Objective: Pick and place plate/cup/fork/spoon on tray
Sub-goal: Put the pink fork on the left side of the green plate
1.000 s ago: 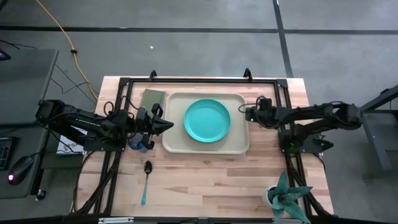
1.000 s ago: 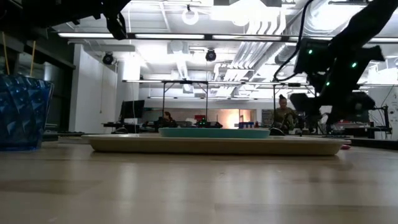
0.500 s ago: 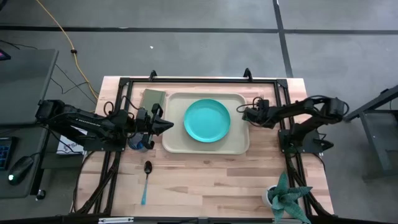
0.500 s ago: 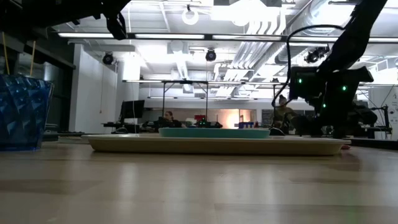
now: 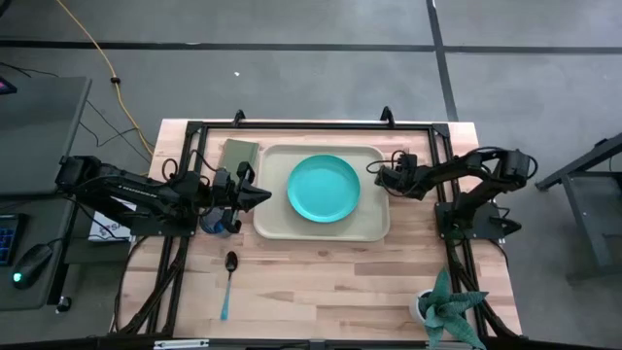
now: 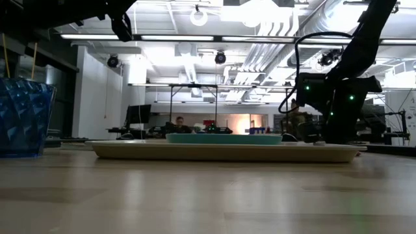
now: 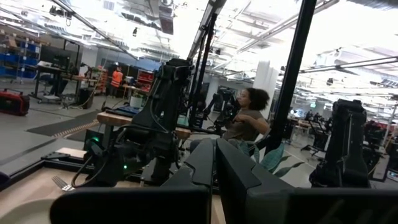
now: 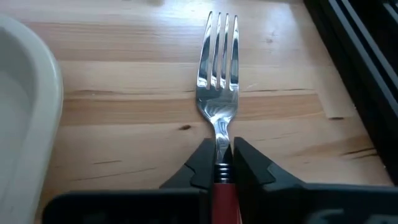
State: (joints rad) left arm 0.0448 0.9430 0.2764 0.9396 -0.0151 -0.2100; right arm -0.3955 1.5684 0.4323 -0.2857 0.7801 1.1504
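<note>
The teal plate lies in the beige tray at the table's middle. The blue cup stands left of the tray and shows in the low view. My left gripper hovers shut and empty between the cup and the tray. The spoon lies on the wood, nearer than the cup. My right gripper is low at the tray's right rim, shut on the fork, which it hides in the high view. My right gripper pinches the fork between its two fingers at the neck, where the metal meets the red handle. The fingers lie along the fork, and the tines point away from them. The fork lies level, low over the wood beside the tray's rim; whether it rests there I cannot tell.
An olive-green flat rectangle lies at the tray's far left corner. A potted plant stands at the near right corner. Black frame rails run along the table's sides. People show in the room beyond the table.
My right gripper has gone a little toward the table's left edge, up to the tray's right rim, and has come down close to the table top. My left arm has kept still.
</note>
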